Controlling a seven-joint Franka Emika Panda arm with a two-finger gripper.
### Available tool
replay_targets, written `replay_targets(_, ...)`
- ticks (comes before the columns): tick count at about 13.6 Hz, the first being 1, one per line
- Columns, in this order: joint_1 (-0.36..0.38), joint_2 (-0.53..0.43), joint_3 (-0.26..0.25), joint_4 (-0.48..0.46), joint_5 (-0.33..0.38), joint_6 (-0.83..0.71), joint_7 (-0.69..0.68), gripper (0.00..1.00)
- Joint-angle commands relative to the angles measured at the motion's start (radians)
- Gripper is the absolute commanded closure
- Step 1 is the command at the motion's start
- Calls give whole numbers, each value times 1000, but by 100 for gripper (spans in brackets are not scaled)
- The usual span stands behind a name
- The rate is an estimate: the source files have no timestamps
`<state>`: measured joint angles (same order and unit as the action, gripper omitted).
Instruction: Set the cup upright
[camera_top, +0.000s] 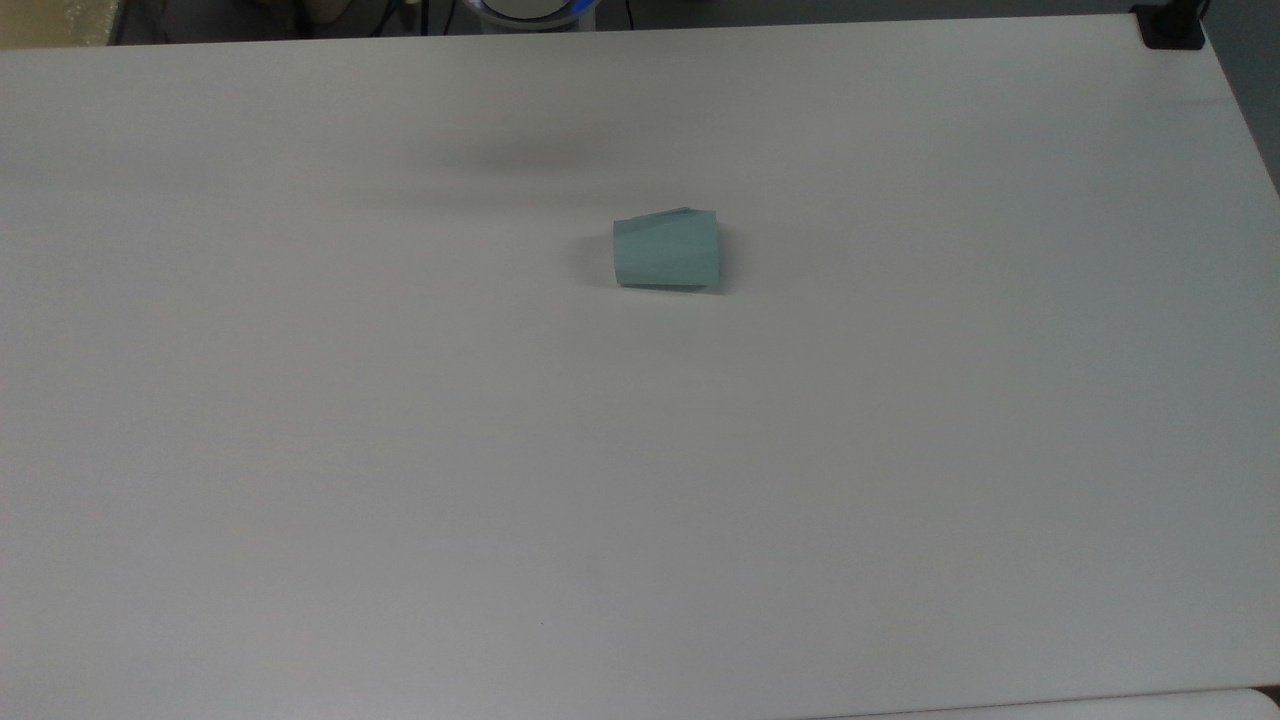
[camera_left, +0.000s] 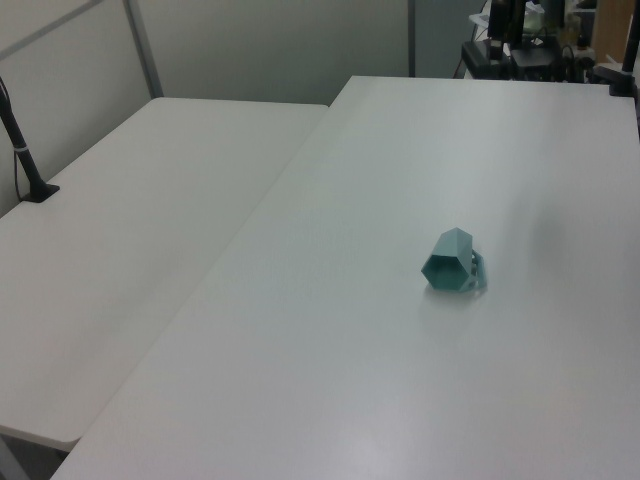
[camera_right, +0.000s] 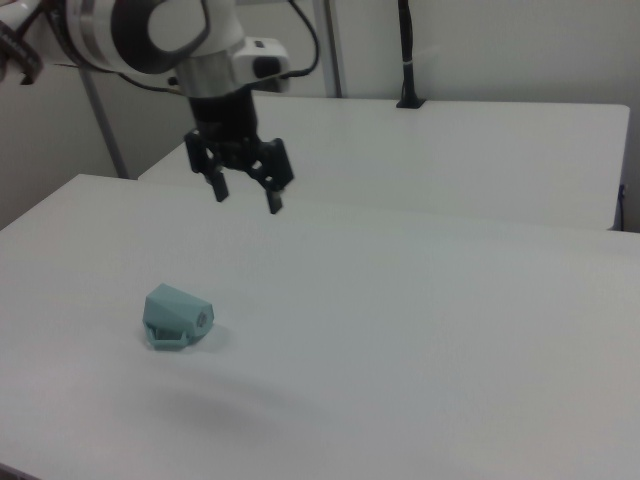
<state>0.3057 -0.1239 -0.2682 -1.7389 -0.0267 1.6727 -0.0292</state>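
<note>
The cup (camera_top: 665, 250) lies on its side near the middle of the white surface (camera_top: 300, 450), nothing else close to it. In the top view its wider mouth end points toward the top view's right and the narrower base toward the top view's left. In the left view the hexagonal mouth (camera_left: 440, 268) faces the camera and the flat handle (camera_left: 478, 273) sits low against the surface on the left view's right of the cup body. In the right view the handle (camera_right: 170, 342) again lies at surface level, on the near side of the cup.

The end effector (camera_right: 246, 193) hangs in the air above the surface, well apart from the cup, fingers spread and empty, pointing down.

Judged step: approach, not yet begun. Task essentially at the start.

To do it well: descend over the cup, align the fingers across two opposite flat facets rather than edges, grip near the mouth rim, and avoid the handle. Then rotate the base downward and release only when the base sits flat. Risk: the faceted plastic slips or rolls on closure.
</note>
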Motion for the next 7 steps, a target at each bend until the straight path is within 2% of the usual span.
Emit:
replay_targets(1, 122, 30, 26, 54, -21, -16, 165, 0)
replay_targets(3, 194, 76, 27, 108, -74, -21, 260, 0)
replay_targets(4, 267, 114, 26, 137, -122, -21, 331, 0)
replay_targets(7, 410, 209, 27, 191, -264, -28, 493, 0)
